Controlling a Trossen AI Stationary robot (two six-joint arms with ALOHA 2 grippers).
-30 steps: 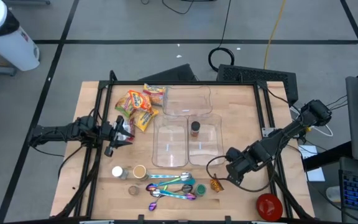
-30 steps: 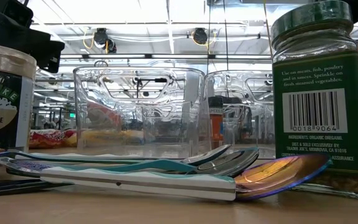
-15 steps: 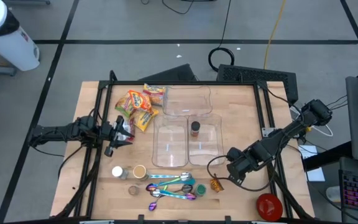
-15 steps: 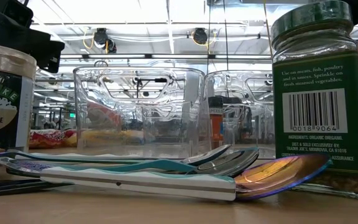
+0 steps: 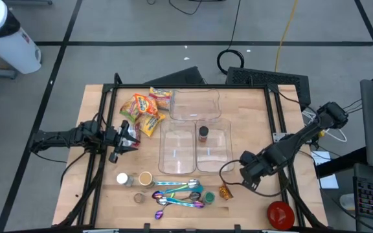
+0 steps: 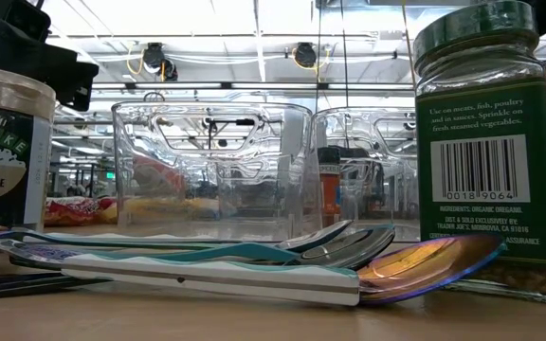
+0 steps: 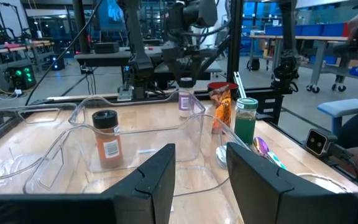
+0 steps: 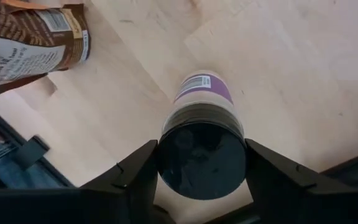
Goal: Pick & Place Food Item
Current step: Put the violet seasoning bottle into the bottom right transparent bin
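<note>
A small jar with a black lid (image 8: 201, 158) and a purple label sits between the fingers of my right gripper (image 5: 248, 171), over the table's near right part. It also shows in the left wrist view (image 7: 185, 99), under that arm. The gripper hides it in the high view. My left gripper (image 7: 201, 168) is open and empty at the table's left side (image 5: 117, 139). A jar with red-brown contents (image 5: 203, 134) stands on its base in a clear bin (image 5: 212, 150). My right gripper pinches the jar's black lid (image 8: 166, 163) between its two fingers, one on each side. The fingers come from above, pointing down, and the jar stands upright below them. I cannot tell whether its base is on the table.
Three clear bins (image 5: 196, 103) fill the middle of the table. Snack bags (image 5: 144, 110) lie at the far left. A brown pouch (image 5: 225, 192), a green-lidded jar (image 6: 486, 142), spoons (image 5: 180, 195) and small jars (image 5: 123, 178) stand along the near edge. A red object (image 5: 280, 213) is at the near right.
My right gripper has shifted a little toward the table's right edge. My left arm has kept still.
</note>
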